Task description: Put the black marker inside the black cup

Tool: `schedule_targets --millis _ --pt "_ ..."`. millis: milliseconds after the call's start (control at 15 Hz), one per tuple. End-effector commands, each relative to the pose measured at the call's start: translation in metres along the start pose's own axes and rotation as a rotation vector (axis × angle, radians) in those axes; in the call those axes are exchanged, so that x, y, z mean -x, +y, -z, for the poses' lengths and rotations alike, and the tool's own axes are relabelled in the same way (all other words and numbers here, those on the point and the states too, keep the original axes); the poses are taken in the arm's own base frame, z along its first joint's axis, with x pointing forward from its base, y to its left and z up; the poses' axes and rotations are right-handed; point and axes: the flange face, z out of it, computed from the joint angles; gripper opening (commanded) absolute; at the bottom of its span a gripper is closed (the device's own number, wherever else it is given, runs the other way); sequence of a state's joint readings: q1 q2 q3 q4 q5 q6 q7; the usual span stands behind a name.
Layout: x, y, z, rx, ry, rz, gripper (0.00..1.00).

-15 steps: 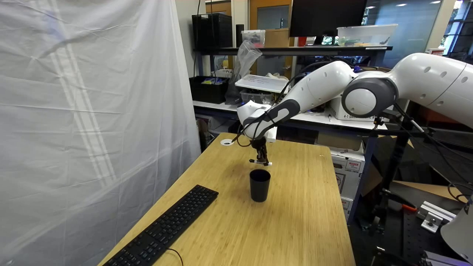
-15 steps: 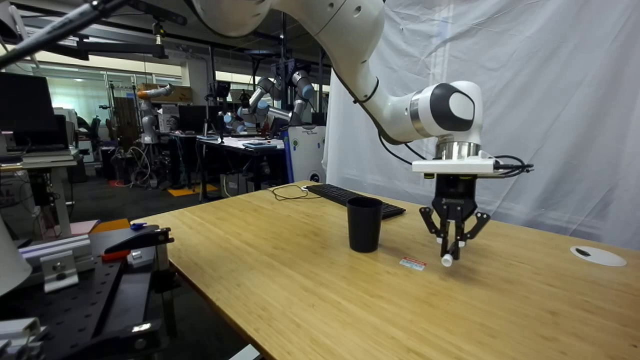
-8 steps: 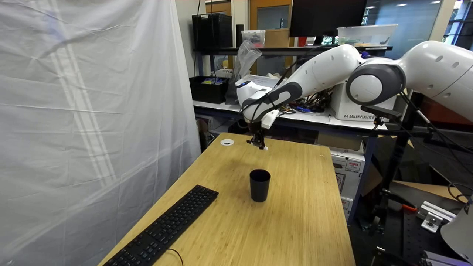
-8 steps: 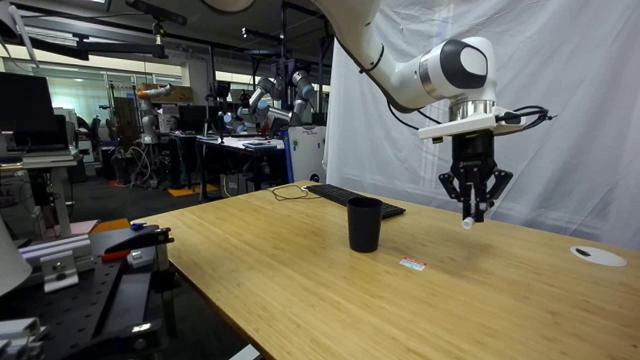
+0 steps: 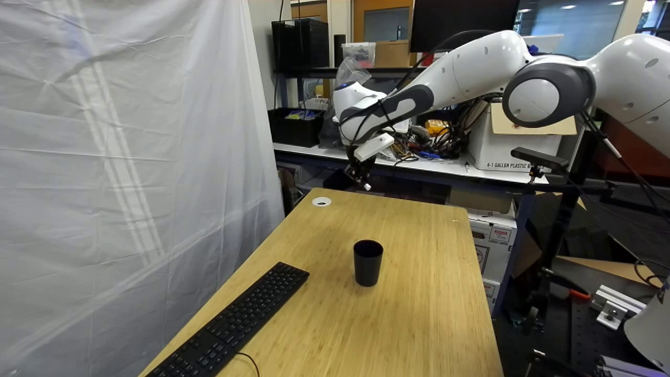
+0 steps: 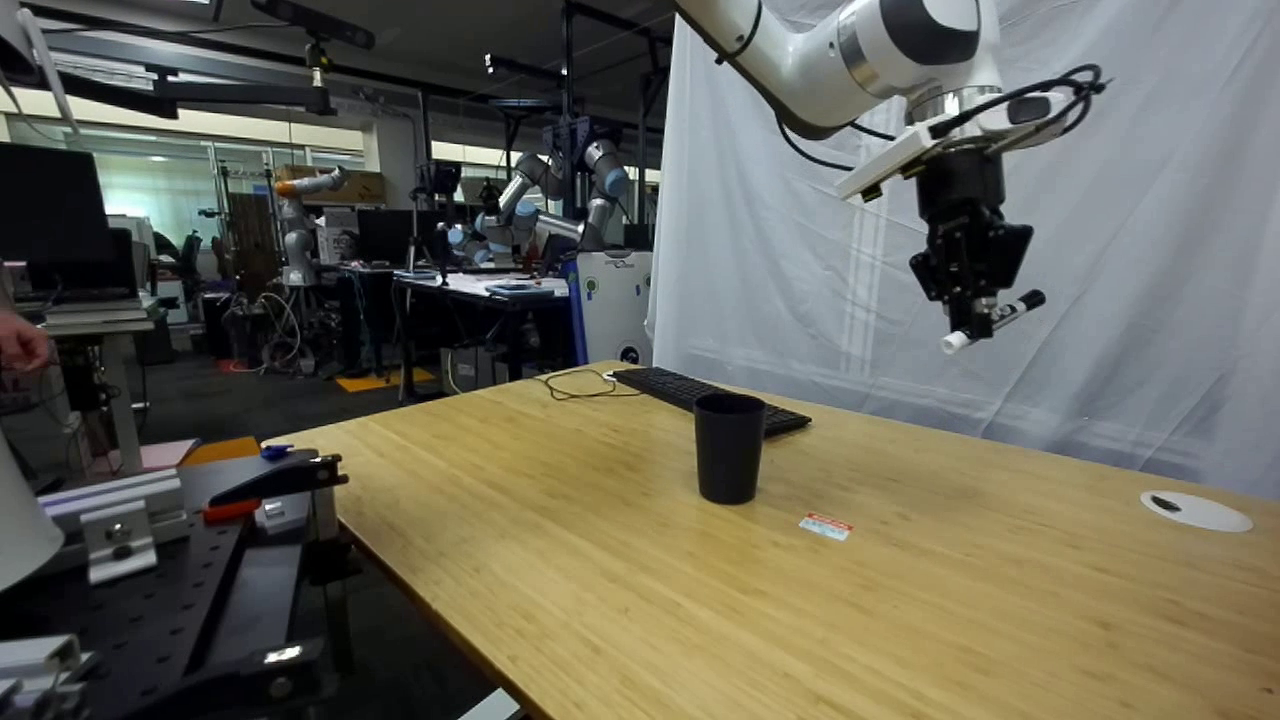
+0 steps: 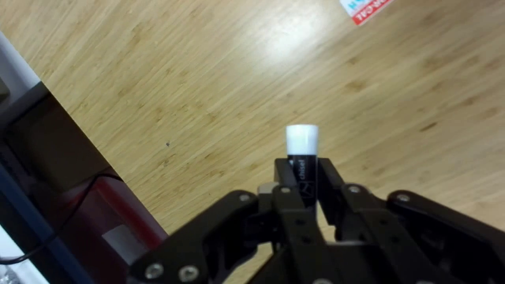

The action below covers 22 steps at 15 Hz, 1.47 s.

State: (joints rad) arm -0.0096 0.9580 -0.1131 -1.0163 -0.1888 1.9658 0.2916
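The black marker has a white end. My gripper is shut on it, high above the table, with the marker tilted, white end lower in that exterior view. In the wrist view the marker sits between both fingertips of the gripper, its white end sticking out beyond them; its rear part is hidden by the fingers. In an exterior view the gripper is at the table's far end. The black cup stands upright on the table, also in an exterior view, well apart from the gripper. It is out of the wrist view.
A black keyboard lies on the wooden table near the cup. A small red and white sticker and a white round cable cover are on the tabletop. A white curtain hangs behind. A person's hand shows at the edge.
My gripper has risen with the marker, moved farther from the cup, and turned and tilted at the wrist. The cup has not moved. A hand has appeared at an exterior view's edge.
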Motion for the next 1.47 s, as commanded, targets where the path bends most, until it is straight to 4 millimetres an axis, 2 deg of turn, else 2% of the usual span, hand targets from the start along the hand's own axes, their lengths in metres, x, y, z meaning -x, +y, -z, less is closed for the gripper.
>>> schedule_targets --millis 0,200,400,533,733,867,1067,1400 --pt "0.013 -0.044 0.026 -0.006 0.044 -0.195 0.05" --pt "0.032 -0.102 0.033 0.002 0.085 -0.35 0.05" --pt "0.051 -0.134 0.027 0.028 0.126 -0.501 0.05" --pt "0.062 -0.139 0.02 0.039 0.153 -0.602 0.05" --pt "0.079 -0.139 0.004 0.076 0.182 -0.725 0.05" --pt "0.092 -0.138 0.001 0.106 0.196 -0.784 0.05" --pt "0.114 -0.141 0.013 0.159 0.243 -0.841 0.05" --pt "0.143 -0.156 0.047 0.203 0.345 -0.865 0.05"
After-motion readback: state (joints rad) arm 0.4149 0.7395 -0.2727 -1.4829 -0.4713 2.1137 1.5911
